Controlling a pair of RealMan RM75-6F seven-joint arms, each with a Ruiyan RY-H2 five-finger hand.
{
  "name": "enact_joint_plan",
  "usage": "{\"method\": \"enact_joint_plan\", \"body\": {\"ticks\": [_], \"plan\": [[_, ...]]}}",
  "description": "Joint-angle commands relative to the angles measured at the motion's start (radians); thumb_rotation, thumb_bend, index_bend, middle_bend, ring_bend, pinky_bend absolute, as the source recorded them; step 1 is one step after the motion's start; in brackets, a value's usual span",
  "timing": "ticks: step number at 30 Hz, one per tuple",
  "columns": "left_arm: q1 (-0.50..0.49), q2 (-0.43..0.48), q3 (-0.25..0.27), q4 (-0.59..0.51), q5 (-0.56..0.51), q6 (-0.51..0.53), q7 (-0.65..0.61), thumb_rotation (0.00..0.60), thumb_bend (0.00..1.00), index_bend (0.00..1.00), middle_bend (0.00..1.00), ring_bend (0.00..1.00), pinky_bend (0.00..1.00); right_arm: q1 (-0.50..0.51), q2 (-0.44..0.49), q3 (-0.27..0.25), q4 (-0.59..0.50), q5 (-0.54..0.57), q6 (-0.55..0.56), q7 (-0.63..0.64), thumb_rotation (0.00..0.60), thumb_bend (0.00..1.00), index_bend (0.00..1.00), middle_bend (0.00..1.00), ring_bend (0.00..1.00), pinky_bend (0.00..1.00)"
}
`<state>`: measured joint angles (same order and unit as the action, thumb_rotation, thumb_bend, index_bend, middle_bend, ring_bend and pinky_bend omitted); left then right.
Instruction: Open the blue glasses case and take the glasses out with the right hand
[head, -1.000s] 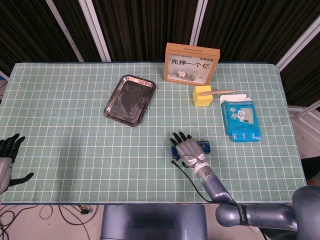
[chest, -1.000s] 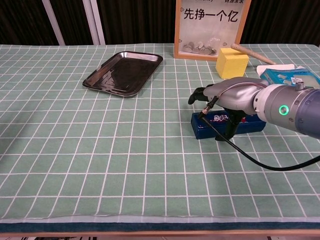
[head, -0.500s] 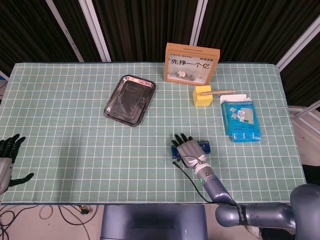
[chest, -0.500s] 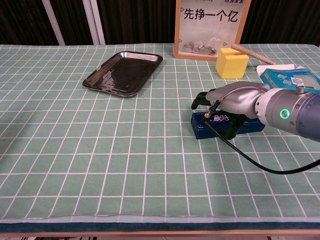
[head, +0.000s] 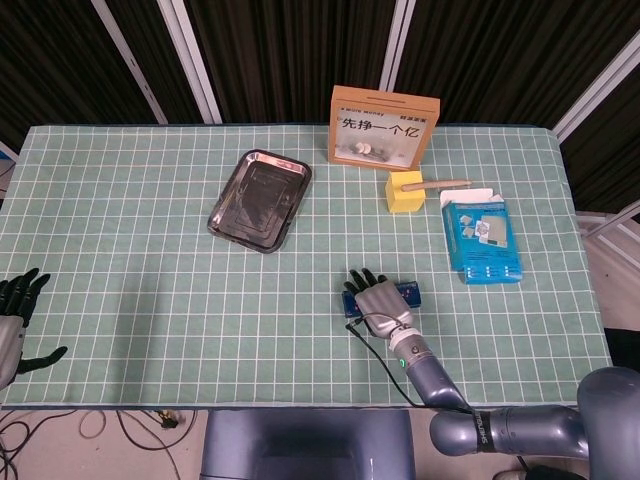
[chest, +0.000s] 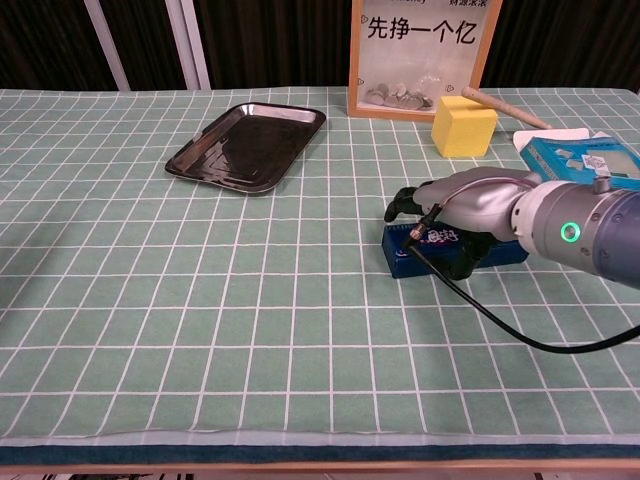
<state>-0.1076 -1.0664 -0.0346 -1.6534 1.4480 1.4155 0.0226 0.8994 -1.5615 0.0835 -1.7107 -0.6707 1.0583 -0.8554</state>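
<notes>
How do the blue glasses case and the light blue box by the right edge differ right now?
The blue glasses case is dark blue, long and narrow, and lies under the right hand, partly covered. The light blue box is paler, wider and flatter, and nothing touches it. The case sits near the table's front, the box farther back and right. Both lie flat; the case looks closed, but the box's end flap is open.

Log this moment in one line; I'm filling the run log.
phase: reaching | right hand: over blue glasses case | case: closed | left hand: idle, open
</notes>
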Motion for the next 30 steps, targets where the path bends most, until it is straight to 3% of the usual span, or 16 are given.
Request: {"method": "enact_joint_plan", "body": {"ticks": [1, 7, 16, 30], "plan": [[0.0, 0.0, 0.0, 0.0, -0.001, 0.0, 0.0, 0.6, 0.07, 0.0, 0.0, 0.0, 0.0, 0.001, -0.002, -0.001, 0.001, 0.005, 0.001, 0.001, 0.6, 0.58, 0.14, 0.0, 0.0, 0.22], [0.0, 0.001, 0.0, 0.0, 0.0, 0.0, -0.002, 0.6, 0.07, 0.0, 0.0, 0.0, 0.0, 0.0, -0.006, -0.008, 0.008, 0.011, 0.006, 0.005, 0.6, 0.58, 0.14, 0.0, 0.0, 0.22], [0.0, 0.001, 0.001, -0.002, 0.0, -0.001, -0.001, 0.6, 0.07, 0.0, 0.0, 0.0, 0.0, 0.004, -0.015, -0.011, 0.015, 0.011, 0.013, 0.006, 0.6, 0.68, 0.14, 0.0, 0.0, 0.22], [0.0, 0.003, 0.001, -0.004, -0.001, -0.001, -0.005, 0.6, 0.07, 0.0, 0.0, 0.0, 0.0, 0.012, -0.032, 0.0, 0.053, 0.03, 0.004, 0.018, 0.6, 0.7, 0.16, 0.0, 0.0, 0.22]]}}
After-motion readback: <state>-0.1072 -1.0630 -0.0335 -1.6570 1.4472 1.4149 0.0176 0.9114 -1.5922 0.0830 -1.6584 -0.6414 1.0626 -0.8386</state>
